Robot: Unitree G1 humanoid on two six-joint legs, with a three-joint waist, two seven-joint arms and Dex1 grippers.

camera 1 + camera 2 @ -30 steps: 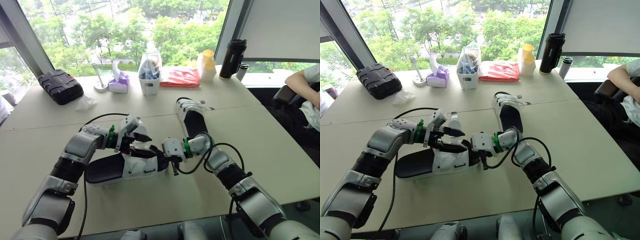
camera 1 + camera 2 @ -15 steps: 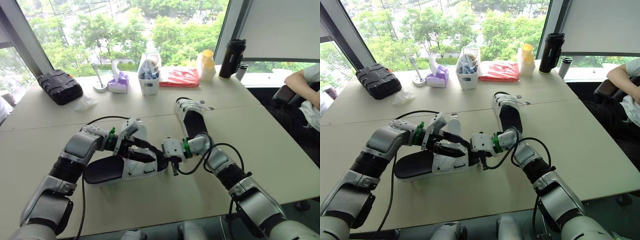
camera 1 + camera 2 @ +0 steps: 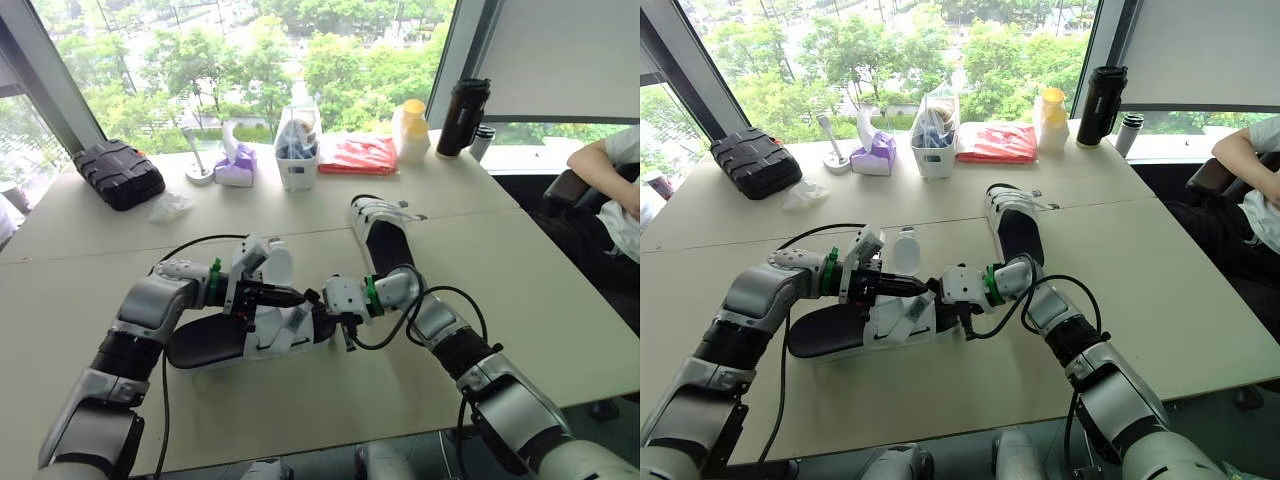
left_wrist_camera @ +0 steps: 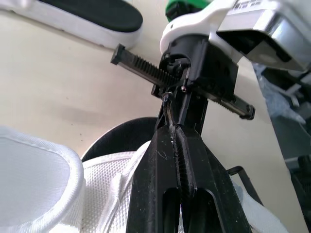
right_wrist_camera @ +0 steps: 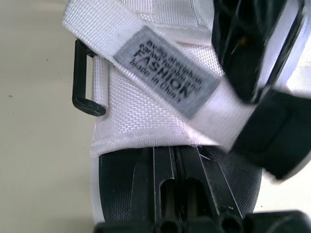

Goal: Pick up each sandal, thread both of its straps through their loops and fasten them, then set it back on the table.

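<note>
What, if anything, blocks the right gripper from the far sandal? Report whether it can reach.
Probably yes: the far sandal lies on the table beyond the right gripper, nothing between them. But it looks shut on the near sandal and must let go first.

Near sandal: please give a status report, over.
Left gripper shut on labelled strap; right gripper shut at white upper. Near sandal on table, strap loose. Second sandal lies apart.
</note>
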